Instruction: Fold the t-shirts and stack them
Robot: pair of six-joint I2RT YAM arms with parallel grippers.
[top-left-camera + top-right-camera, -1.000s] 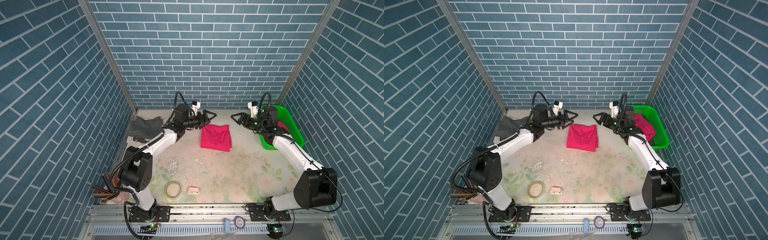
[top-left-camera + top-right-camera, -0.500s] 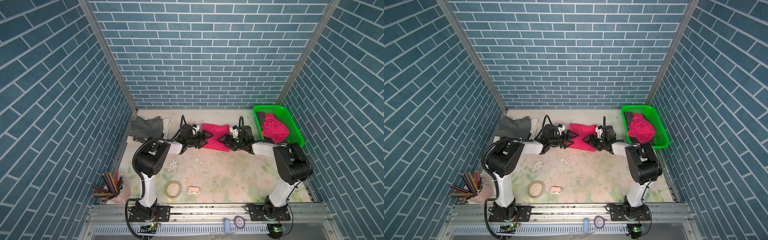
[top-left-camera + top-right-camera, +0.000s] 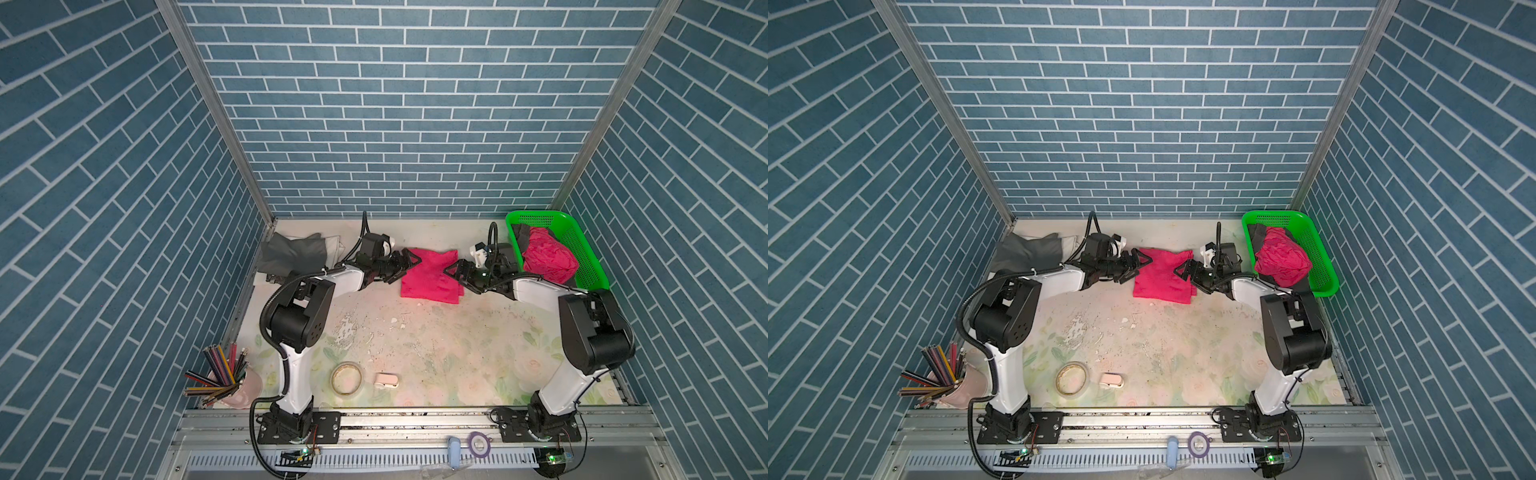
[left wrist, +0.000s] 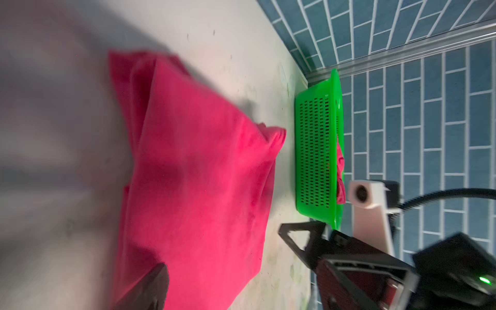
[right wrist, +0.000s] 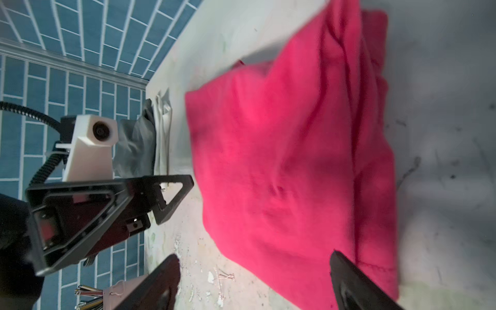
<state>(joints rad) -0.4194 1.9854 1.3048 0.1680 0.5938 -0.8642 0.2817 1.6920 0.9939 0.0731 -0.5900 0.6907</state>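
The folded magenta-pink cloth t-shirt [image 3: 430, 276] lies on the desk [image 3: 415, 332] between the left pincer [image 3: 405, 269] and right pincer [image 3: 461, 277], both wide and empty. Folding looks done; next, grip its edges and carry it onto the dark grey folded shirt [image 3: 291, 253].

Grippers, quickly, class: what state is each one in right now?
Left gripper: open, holding nothing, beside the pink t-shirt.
Right gripper: open, holding nothing.

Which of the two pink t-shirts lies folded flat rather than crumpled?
The pink t-shirt out on the table, mid-back, lies folded flat. The other pink t-shirt sits bunched up inside the green basket.
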